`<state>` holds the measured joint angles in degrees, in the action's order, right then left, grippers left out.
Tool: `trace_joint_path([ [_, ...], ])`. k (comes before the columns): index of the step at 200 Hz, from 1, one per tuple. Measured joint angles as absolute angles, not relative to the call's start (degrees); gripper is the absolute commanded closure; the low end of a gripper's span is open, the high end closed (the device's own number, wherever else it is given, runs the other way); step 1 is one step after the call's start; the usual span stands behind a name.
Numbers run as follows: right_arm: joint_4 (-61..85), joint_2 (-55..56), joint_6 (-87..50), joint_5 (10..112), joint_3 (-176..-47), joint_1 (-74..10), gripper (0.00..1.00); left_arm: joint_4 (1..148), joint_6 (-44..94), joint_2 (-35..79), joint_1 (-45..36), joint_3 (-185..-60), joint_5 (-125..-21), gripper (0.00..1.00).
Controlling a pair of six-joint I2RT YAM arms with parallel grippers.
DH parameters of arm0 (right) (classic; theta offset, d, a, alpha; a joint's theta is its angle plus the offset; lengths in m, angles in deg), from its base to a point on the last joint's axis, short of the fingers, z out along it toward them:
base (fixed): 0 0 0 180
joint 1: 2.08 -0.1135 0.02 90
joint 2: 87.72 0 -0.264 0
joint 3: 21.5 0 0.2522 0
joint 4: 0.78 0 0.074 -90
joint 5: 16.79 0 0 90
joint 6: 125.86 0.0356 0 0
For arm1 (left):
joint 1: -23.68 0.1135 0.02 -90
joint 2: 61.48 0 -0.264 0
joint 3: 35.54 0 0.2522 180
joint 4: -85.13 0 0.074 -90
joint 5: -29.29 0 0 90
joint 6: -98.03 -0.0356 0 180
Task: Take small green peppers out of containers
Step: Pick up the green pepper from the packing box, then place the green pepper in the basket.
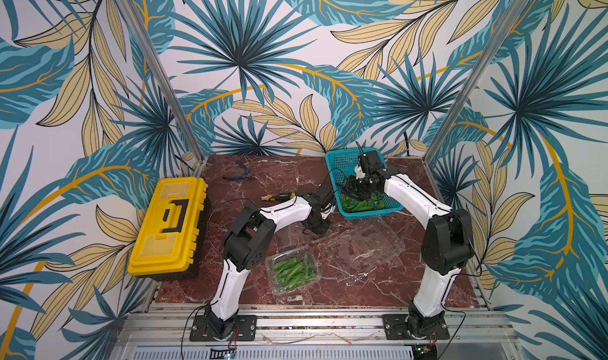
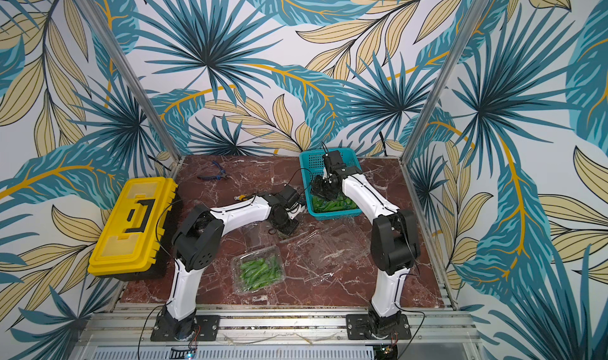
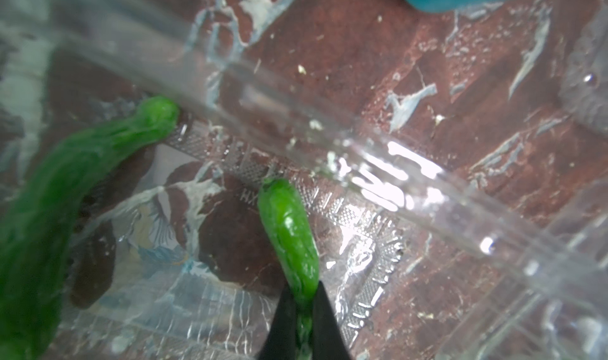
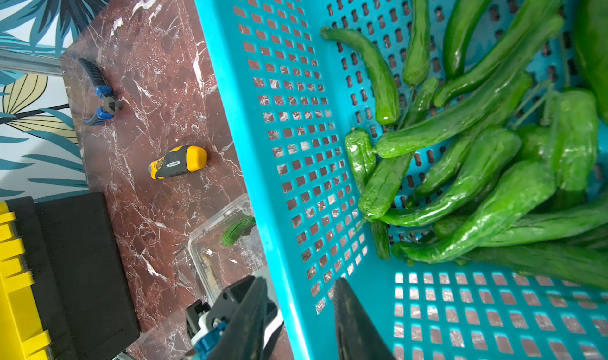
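L claw (image 3: 304,297) is clenched on one small glossy green pepper (image 3: 289,233) inside the open clear plastic clamshell container (image 1: 362,249) on the red-brown marble desk (image 1: 263,177); a 2nd pepper (image 3: 82,184) shows close by. R claw (image 4: 300,281) has jaws apart astride the wall of the teal perforated plastic basket (image 4: 296,128), can't tell if gripping; a heap of green peppers (image 4: 477,164) lies in it; another clear clamshell (image 1: 292,271) w/ peppers sits nearer the front.
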<state>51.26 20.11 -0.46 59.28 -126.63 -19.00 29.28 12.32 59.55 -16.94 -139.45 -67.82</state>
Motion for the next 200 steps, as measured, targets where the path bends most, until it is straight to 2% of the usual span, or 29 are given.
trace_joint_path([
  [48,49.7,19.4,1.5,62.7,-124.4,-18.9,0.64,28.0,12.6,54.1,-16.9,-143.6,-67.9,1.0],
  [81,48.3,16.0,3.8,66.8,-120.4,-18.1,0.64,28.5,13.3,50.8,-16.9,-154.6,-69.8,1.0],
  [105,47.2,13.0,5.1,69.2,-117.9,-16.8,0.64,29.2,14.1,54.2,-16.9,-165.6,-72.1,1.0],
  [115,47.0,12.2,5.5,69.7,-117.3,-16.3,0.64,29.6,14.7,57.3,-16.8,-170.6,-72.6,0.72],
  [122,46.9,11.8,5.5,70.0,-117.0,-16.1,0.64,30.1,15.1,59.8,-16.8,-174.0,-72.8,0.64],
  [133,46.9,11.5,5.5,70.0,-116.7,-16.0,0.64,30.4,15.9,63.9,-16.7,-178.5,-73.3,0.45],
  [143,46.8,11.5,5.1,69.8,-116.7,-16.1,0.64,30.4,17.1,67.1,-16.5,-181.3,-73.7,0.35],
  [152,46.8,11.5,4.3,69.5,-116.7,-16.1,0.64,30.4,18.1,69.1,-16.1,-182.6,-74.1,0.29],
  [165,46.7,11.5,3.2,68.8,-116.7,-16.4,0.63,30.1,19.8,70.3,-15.0,-182.6,-74.7,0.25],
  [183,46.3,11.2,0.9,67.5,-116.7,-17.3,0.61,31.6,23.1,68.9,-12.5,-180.7,-75.9,0.23],
  [200,46.1,11.1,-1.8,65.5,-117.3,-19.3,0.6,37.4,27.3,61.3,-8.6,-170.3,-76.6,0.22],
])
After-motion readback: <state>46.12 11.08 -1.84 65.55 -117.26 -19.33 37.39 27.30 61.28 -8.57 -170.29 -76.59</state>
